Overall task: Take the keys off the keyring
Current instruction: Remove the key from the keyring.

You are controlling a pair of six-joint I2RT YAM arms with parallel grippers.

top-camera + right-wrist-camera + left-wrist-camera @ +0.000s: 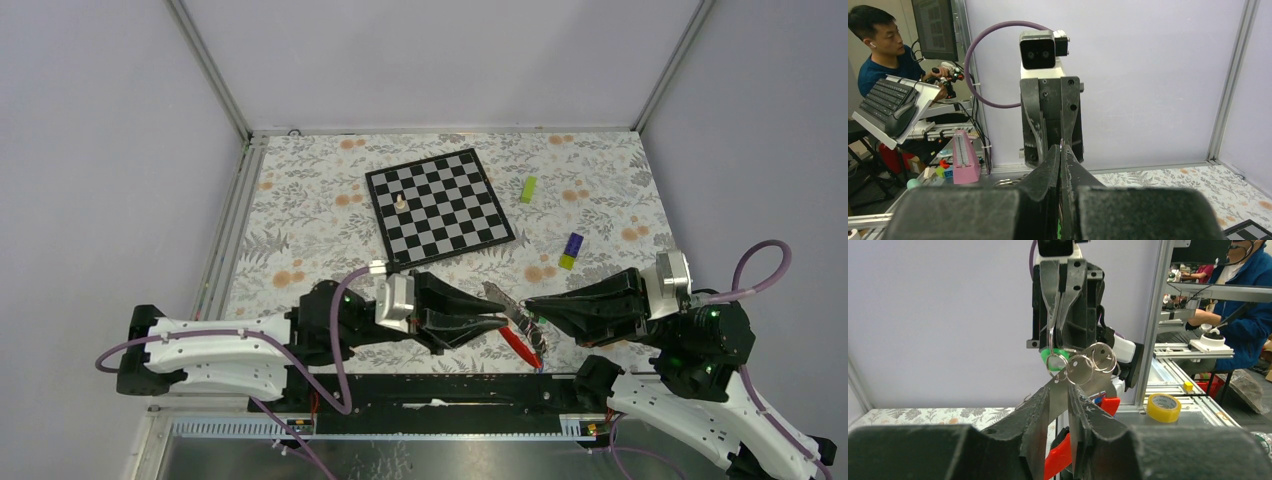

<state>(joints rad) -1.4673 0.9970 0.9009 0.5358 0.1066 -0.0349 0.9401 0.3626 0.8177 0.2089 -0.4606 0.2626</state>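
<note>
Closing in with the left gripper [1059, 392], fingers narrowly apart, on the flat silvery blade of one of the keys [1075, 371]. Clamping from the opposite side with the right gripper [1055, 330], fingers pressed together on the thin wire of the keyring [1111, 362]. Held off the table [300, 200] at its near edge, nearer than the chessboard [440, 205]. Behind the rings, a green key head [1052, 355]; below, a red strap [521, 345] hanging down. Farther right, well apart, a lime block [528, 189] and a purple-and-yellow block [572, 250].

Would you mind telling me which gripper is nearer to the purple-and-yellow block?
Right. The right gripper sits just below the purple-and-yellow block in the top view; the left gripper is farther, down and to its left.
</note>
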